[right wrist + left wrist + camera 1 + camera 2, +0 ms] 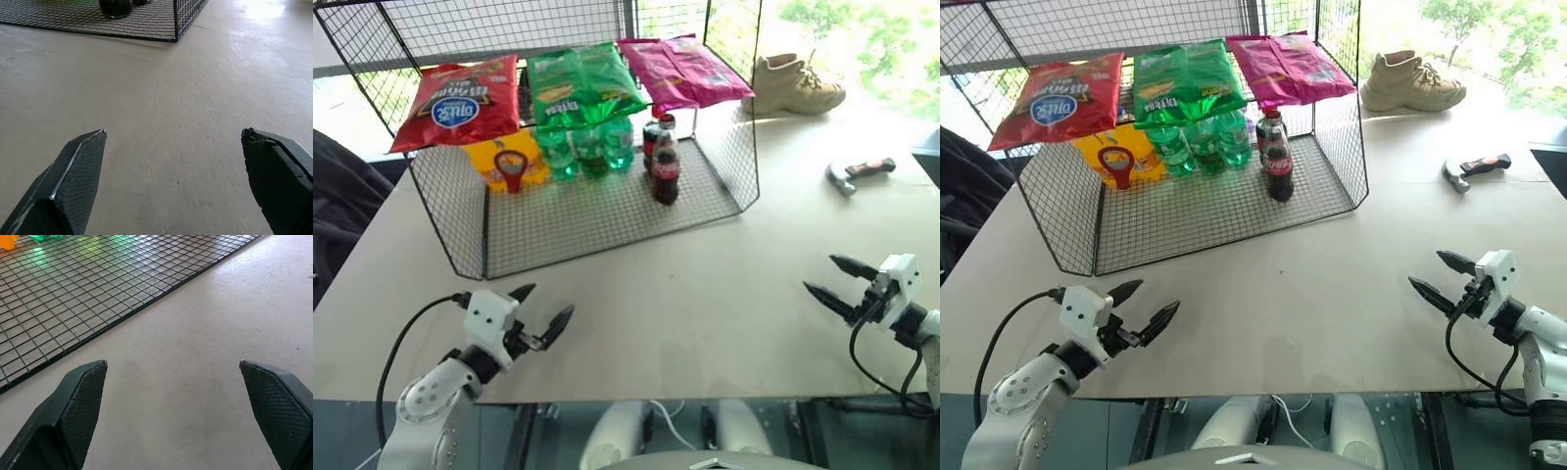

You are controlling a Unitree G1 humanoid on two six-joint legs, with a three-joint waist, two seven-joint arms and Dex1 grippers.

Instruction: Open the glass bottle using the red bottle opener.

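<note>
We have not started yet. Our left end effector (540, 315) and right end effector (830, 282) are spread wide and hold nothing. In the black wire rack (607, 225), the small glass bottle (666, 162) stands by green bottles (587, 149), and the flat red bottle opener (511, 168) hangs left of them.

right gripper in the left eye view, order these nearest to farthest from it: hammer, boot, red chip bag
From the right gripper, fingers open above the table:
1. Hammer, lying on the table beyond the gripper.
2. Boot, at the table's far edge, past the hammer.
3. Red chip bag, on top of the wire rack's left end.
</note>
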